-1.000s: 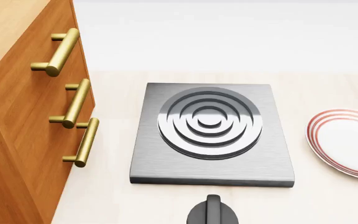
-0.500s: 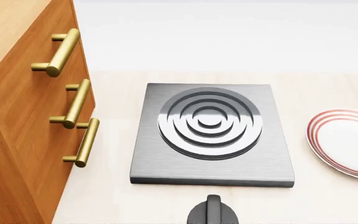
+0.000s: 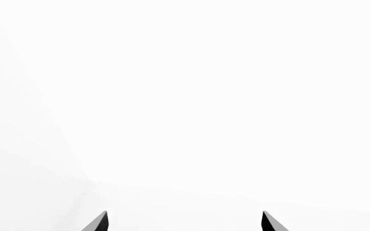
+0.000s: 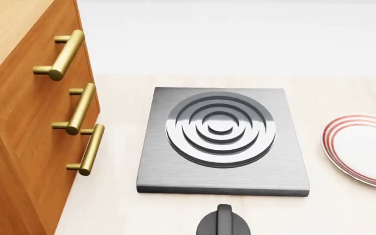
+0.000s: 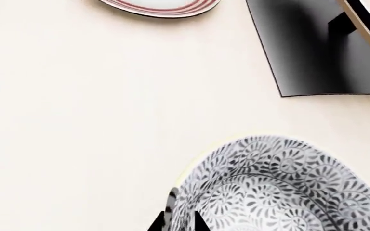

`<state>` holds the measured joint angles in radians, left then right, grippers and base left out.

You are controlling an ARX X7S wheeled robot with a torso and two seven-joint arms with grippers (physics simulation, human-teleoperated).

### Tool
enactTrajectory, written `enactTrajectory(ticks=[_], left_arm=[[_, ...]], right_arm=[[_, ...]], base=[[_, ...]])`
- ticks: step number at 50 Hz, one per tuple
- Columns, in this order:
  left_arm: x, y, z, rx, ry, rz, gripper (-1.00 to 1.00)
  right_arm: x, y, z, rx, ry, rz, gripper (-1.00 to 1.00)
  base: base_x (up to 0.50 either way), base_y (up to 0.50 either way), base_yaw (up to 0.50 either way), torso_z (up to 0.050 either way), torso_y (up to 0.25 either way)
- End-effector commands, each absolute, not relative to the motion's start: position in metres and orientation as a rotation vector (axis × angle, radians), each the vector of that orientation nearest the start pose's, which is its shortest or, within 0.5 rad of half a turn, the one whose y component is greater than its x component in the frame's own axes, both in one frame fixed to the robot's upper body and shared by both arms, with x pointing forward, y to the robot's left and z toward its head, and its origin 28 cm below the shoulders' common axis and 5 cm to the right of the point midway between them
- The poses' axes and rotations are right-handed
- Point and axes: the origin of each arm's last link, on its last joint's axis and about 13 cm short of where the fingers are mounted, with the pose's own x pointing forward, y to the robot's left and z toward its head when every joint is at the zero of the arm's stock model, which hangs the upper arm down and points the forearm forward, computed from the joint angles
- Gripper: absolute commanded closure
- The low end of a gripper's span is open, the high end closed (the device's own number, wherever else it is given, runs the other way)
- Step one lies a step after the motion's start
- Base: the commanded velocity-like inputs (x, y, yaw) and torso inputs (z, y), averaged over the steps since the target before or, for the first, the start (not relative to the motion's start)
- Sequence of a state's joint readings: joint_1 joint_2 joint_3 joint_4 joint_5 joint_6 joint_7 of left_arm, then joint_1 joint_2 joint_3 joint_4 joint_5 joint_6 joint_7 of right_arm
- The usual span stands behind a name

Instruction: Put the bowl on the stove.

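A wooden drawer cabinet [image 4: 25,122] is seen at the counter's left edge. The stove [image 4: 222,142] is set mid-counter, a black knob [image 4: 224,224] near the front edge, a red-rimmed plate [image 4: 364,149] toward the right edge. The left gripper [image 3: 183,222] is held spread. The bowl [image 5: 275,187] is pinched at its rim by the right gripper [image 5: 179,220].

Left hand [image 3: 183,224] fingertips spread apart; right hand [image 5: 178,222] barely visible, state unclear.
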<state>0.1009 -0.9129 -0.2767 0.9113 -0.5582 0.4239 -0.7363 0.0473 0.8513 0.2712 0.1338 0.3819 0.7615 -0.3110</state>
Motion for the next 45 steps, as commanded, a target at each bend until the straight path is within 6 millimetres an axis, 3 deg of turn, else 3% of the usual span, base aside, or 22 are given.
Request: enactTrajectory(ticks=[1, 8, 18, 34, 45], left_arm=[[0.13, 0.286, 0.259, -0.085, -1.213, 0.124, -1.0], [0.13, 0.286, 0.259, -0.086, -1.212, 0.125, -1.0], [0.13, 0.286, 0.26, -0.085, -1.213, 0.124, -1.0], [0.128, 0.287, 0.262, -0.077, -1.22, 0.129, -1.0], [0.128, 0.287, 0.263, -0.077, -1.221, 0.128, -1.0]], right_arm=[[0.184, -0.35, 0.098, -0.204, 0.617, -0.101, 1.0], [0.195, -0.344, 0.113, -0.252, 0.563, -0.047, 1.0], [0.226, -0.327, 0.15, -0.321, 0.43, 0.068, 1.0], [0.281, -0.293, 0.202, -0.435, 0.26, 0.255, 1.0], [0.318, -0.259, 0.249, -0.484, 0.106, 0.404, 1.0]], base=[[0.0, 0.0, 0.0, 0.0, 0.0], [0.0, 0.0, 0.0, 0.0, 0.0], [0.0, 0.0, 0.0, 0.0, 0.0], [0.0, 0.0, 0.0, 0.0, 0.0], [0.0, 0.0, 0.0, 0.0, 0.0]])
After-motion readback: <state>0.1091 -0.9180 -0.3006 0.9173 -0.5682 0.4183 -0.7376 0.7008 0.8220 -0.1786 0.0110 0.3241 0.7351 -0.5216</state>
